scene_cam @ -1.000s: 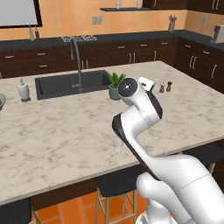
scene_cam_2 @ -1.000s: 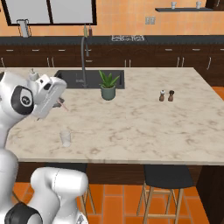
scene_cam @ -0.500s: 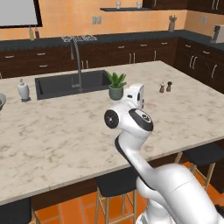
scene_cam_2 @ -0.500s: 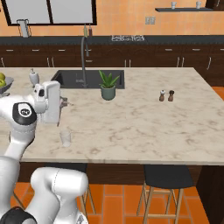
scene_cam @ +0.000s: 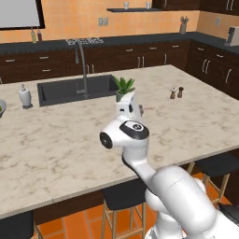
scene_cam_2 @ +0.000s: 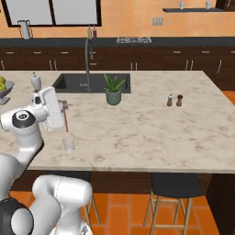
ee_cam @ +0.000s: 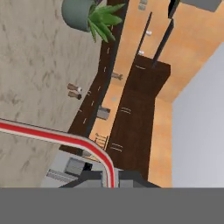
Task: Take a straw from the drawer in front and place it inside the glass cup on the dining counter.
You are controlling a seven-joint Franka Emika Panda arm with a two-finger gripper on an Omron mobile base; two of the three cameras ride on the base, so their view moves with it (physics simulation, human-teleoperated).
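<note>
Now, by line:
fingers (scene_cam_2: 64,106): closed tight on the straw, gripping near its bent top; hand is raised over the near-left part of the dining surface
straw (scene_cam_2: 67,123): pinkish-red & white, hangs down from the fingers, roughly upright in right base view; lower end sits just above the glass cup, can't tell if the tip is inside the rim yet; in hand view it runs as a red/white band (ee_cam: 52,136) from the left edge, bends, then drops between the finger tips
glass cup (scene_cam_2: 68,144): clear tumbler, upright on the surface near its front edge, right below the hand
dining surface (scene_cam_2: 151,133): beige marble w/ grey veins, big island top; also seen at (scene_cam: 51,149)
potted plant (scene_cam_2: 113,90): grey pot, green spiky leaves, by the sink's right end, well apart from the cup
salt & pepper shakers (scene_cam_2: 174,100): small pair, side by side, right half of the surface
sink (scene_cam: 77,88): dark basin w/ tall curved tap, far side
soap bottle (scene_cam: 24,95): small white, left of the sink
stools (scene_cam_2: 174,186): dark seats tucked under the front edge
</note>
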